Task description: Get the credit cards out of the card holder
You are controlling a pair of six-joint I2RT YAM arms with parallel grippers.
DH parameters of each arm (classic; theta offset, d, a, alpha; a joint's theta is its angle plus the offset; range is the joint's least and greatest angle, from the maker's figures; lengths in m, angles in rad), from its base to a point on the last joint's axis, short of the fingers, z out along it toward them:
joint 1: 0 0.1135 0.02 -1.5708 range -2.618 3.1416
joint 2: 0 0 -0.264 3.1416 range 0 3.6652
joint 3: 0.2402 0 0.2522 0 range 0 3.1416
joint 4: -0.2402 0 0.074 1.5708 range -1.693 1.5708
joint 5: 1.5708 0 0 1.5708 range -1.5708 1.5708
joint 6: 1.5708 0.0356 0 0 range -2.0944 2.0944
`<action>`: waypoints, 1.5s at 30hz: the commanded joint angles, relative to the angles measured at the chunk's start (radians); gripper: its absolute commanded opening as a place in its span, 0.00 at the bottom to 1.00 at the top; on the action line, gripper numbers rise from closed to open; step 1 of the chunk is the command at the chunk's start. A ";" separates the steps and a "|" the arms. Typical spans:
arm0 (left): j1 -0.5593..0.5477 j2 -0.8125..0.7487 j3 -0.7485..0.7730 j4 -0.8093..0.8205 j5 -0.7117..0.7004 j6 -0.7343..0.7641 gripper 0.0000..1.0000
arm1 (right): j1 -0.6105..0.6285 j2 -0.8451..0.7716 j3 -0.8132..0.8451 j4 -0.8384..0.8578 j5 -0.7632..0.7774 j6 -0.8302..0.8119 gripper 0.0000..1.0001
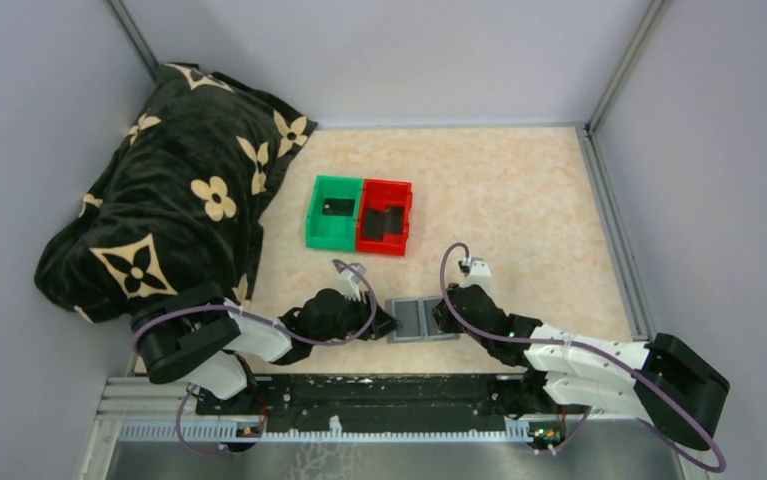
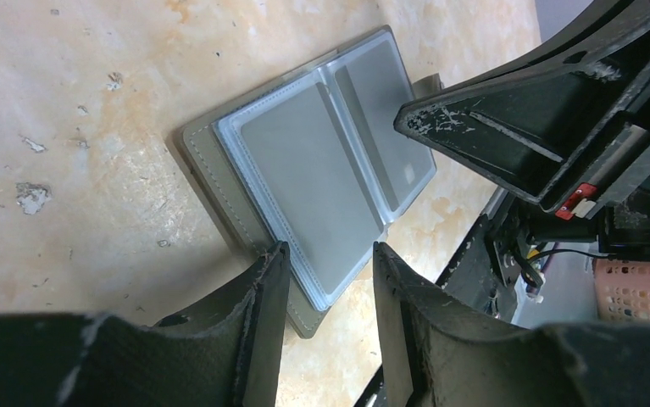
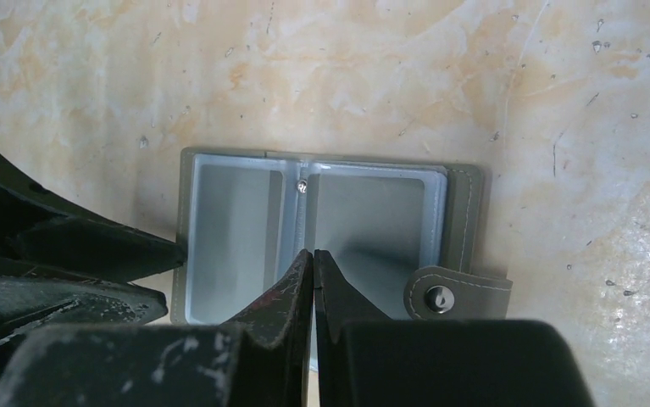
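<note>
The grey card holder (image 1: 422,320) lies open on the table between my two grippers, its clear sleeves up. The sleeves look empty in the left wrist view (image 2: 321,178) and in the right wrist view (image 3: 228,229). My left gripper (image 2: 328,254) is open, with the holder's near corner between its fingers, and shows from above (image 1: 384,325). My right gripper (image 3: 313,254) is shut, its tips down over the holder's middle fold, nothing visible between them; it shows from above (image 1: 446,318). Dark credit cards lie in the green bin (image 1: 339,207) and the red bin (image 1: 384,221).
The green bin (image 1: 317,220) and the red bin (image 1: 405,225) stand side by side behind the holder. A black blanket with cream flowers (image 1: 169,200) is heaped at the back left. Grey walls close in the table. The holder's snap tab (image 3: 452,295) sticks out at its right.
</note>
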 commanded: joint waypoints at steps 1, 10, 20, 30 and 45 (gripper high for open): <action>0.004 0.026 0.023 0.014 0.023 0.007 0.47 | 0.010 0.000 0.015 0.066 -0.001 0.009 0.03; 0.004 0.028 0.050 0.021 0.048 0.010 0.47 | 0.011 0.038 -0.006 0.102 -0.014 0.021 0.02; 0.004 0.020 0.072 -0.026 0.046 0.028 0.47 | 0.010 0.074 -0.031 0.143 -0.020 0.039 0.00; 0.004 0.054 0.075 -0.015 0.053 0.023 0.47 | 0.011 0.072 -0.026 0.138 -0.019 0.040 0.00; 0.004 0.056 0.079 -0.048 0.053 0.032 0.47 | 0.010 0.074 -0.030 0.143 -0.017 0.044 0.00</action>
